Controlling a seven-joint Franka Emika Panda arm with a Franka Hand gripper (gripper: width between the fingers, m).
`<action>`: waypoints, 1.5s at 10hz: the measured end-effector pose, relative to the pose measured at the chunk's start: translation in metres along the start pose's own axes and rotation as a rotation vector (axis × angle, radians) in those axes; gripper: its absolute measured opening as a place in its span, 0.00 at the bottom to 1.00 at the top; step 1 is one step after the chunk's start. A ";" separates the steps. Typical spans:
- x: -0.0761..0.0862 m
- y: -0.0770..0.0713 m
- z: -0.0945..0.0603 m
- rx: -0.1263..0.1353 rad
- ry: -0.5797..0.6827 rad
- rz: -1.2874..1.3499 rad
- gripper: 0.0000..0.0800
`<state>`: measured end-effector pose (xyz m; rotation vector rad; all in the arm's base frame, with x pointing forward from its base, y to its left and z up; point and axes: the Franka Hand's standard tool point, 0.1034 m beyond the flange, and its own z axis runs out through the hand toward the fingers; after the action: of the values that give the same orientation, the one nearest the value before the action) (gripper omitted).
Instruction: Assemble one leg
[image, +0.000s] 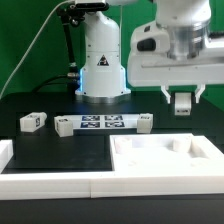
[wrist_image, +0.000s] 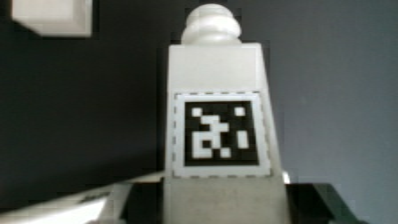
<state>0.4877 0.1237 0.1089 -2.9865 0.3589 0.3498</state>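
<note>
Wrist view is giving us the leg (wrist_image: 217, 110) up close: we are seeing a white post lying roughly level between the dark fingers (wrist_image: 342, 200), its black-and-white marker tag (wrist_image: 217, 132) facing the camera and a rounded peg (wrist_image: 214, 22) sticking out of its far end. The fingers are pressing against both sides of the post, so we are reading the hand as clamped on it.

In the exterior view we are watching the gripper (image: 183, 102) hanging in the air above the black table (image: 40, 150), over the far edge of the large white panel (image: 165, 160), on that view's right. The marker board (image: 100, 124) is lying in front of the robot base (image: 103, 60). Another white post (image: 32, 121) is resting on the table at that view's left, well apart from the gripper.
</note>
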 end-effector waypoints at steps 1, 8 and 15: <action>0.012 -0.005 -0.015 0.009 0.110 -0.017 0.36; 0.004 -0.048 -0.004 0.075 0.704 -0.312 0.36; 0.027 -0.026 -0.003 -0.032 0.737 -0.457 0.36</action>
<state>0.5201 0.1426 0.1072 -2.9841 -0.2866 -0.7995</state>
